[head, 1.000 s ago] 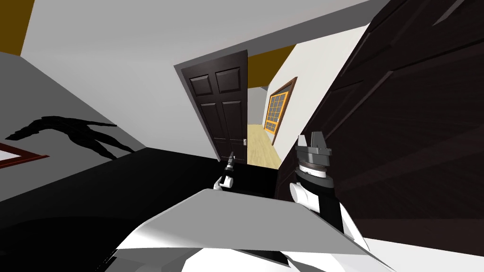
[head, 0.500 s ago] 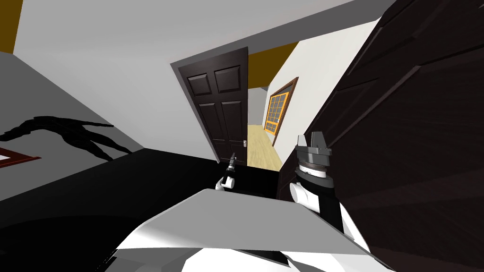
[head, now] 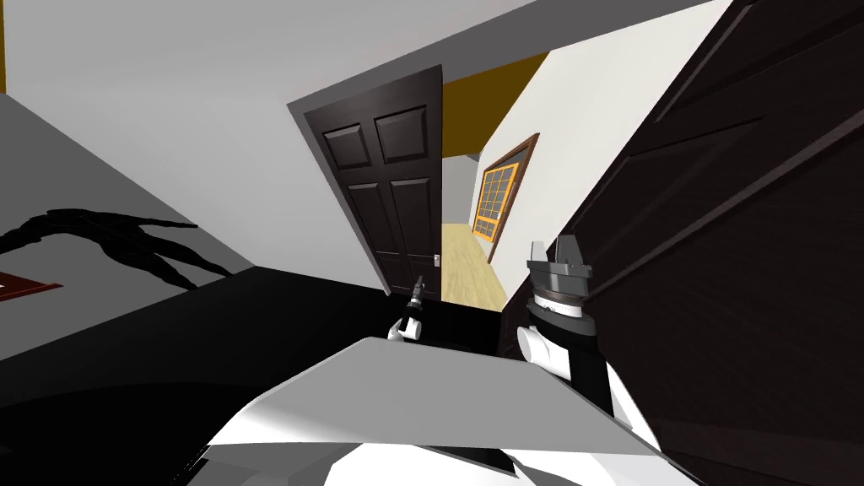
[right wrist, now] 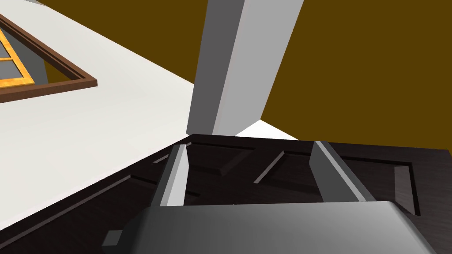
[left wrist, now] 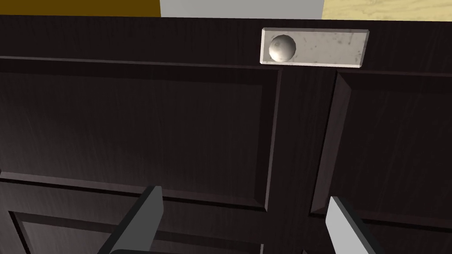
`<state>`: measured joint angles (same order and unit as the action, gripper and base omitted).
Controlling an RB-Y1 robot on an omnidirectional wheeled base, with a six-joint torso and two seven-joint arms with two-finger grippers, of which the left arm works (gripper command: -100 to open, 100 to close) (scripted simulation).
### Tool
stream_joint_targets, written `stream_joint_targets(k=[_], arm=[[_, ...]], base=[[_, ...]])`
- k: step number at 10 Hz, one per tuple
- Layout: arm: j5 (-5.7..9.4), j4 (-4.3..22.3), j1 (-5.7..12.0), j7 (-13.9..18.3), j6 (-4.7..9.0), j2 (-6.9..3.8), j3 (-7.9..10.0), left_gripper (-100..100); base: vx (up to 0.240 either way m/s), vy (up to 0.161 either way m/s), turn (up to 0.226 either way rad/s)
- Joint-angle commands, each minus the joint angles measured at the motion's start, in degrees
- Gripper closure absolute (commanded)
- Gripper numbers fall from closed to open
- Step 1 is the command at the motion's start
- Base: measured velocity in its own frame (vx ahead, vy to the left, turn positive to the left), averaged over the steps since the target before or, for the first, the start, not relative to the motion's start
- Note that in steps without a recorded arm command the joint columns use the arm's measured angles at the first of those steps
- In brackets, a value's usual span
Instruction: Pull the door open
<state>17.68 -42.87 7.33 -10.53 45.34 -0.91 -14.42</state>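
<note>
Door (head: 388, 186): dark, panelled, straight ahead, still shut in line with its frame, with pale wood floor (head: 468, 270) showing past its latch edge; round grey knob (left wrist: 282, 47) on a pale plate (left wrist: 326, 47) near that edge. Left gripper (left wrist: 243, 195): low in front of the door and pointed at its panels, fingers spread wide with nothing between them, knob beyond the fingertips and untouched. Right gripper (right wrist: 250, 147): raised beside a second dark panelled surface (head: 742, 253) on the right, fingers likewise spread and holding nothing; an orange-framed window (head: 496, 198) sits in the white wall beyond.
</note>
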Motion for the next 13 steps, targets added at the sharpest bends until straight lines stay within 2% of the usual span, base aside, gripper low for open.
stream_joint_targets(k=[1,5,9,10,11,12,13], arm=[[0.36,2.03,1.0,-0.39,0.33,0.5,-0.31,-100],[1.03,6.29,2.67,-1.13,1.39,1.89,-1.12,-100],[1.63,10.09,4.15,-1.79,2.33,3.49,-1.85,-100],[1.63,10.09,4.15,-1.79,2.33,3.49,-1.85,-100],[1.58,8.69,3.5,-1.98,1.6,3.29,-1.86,-100],[1.46,9.32,3.6,-1.79,0.84,1.51,-1.33,-100],[1.46,9.32,3.6,-1.79,0.84,1.51,-1.33,-100]], base=[[0.162,-0.007,0.016],[0.139,-0.031,0.018],[0.186,-0.079,0.027],[0.136,-0.067,0.007],[0.048,-0.024,0.003],[0.023,0.071,-0.197],[0.005,0.125,-0.139]])
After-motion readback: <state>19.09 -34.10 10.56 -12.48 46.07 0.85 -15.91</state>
